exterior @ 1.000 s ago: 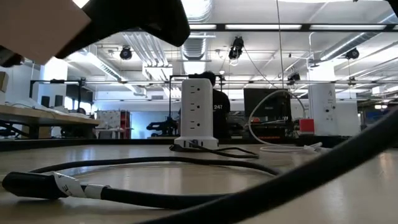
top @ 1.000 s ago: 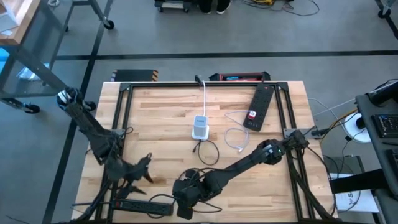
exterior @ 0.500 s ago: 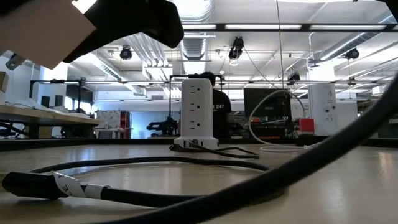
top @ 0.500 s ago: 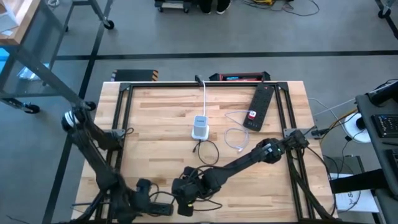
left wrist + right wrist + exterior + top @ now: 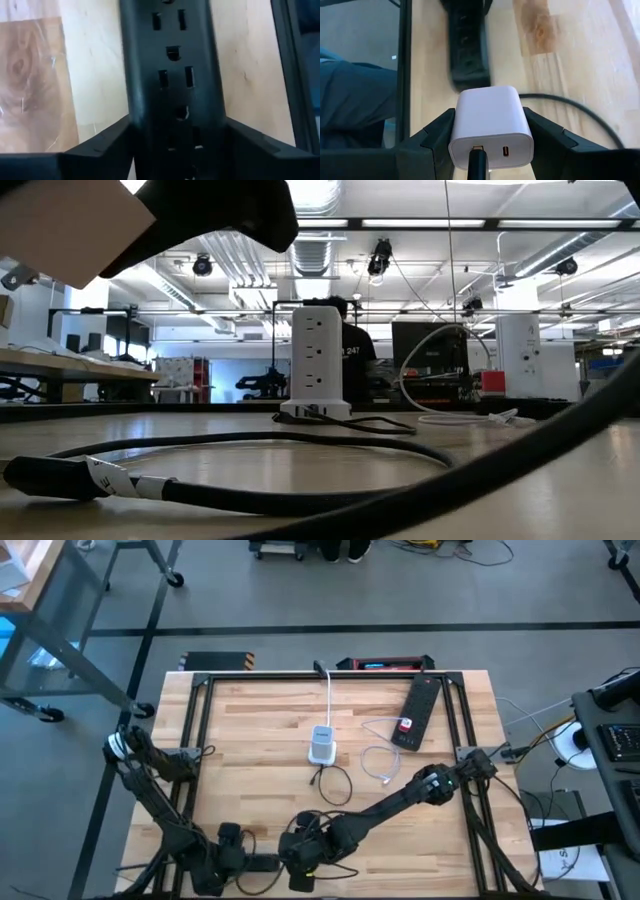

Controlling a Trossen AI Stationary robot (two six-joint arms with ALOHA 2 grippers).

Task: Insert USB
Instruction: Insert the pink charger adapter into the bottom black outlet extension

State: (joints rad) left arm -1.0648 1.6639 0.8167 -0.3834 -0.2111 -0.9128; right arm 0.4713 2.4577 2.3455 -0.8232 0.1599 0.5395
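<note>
Wooden table carries everything; positions below are referenced to the white outlet tower standing upright near its centre. Left arm reaches to the near table edge, well to the near-left of the tower; left gripper sits over the black power strip lying flat there. Left wrist view: fingers spread wide on either side of the strip, each close against a side of its body; actual contact cannot be told. Right arm crosses diagonally from the right edge to the near edge, near side of the tower; right gripper is clamped on a white USB charger block, held between both fingers, with a dark cable plugged into one of its two ports. In the right wrist view the strip's end lies just beyond the charger. A second black power strip lies far-right of the tower, with a white cable beside it. A black cable loops just on the near side of the tower. Low view only: tower's outlet faces and a thick black cord in the foreground; right gripper a dark shape at the top left there.
</note>
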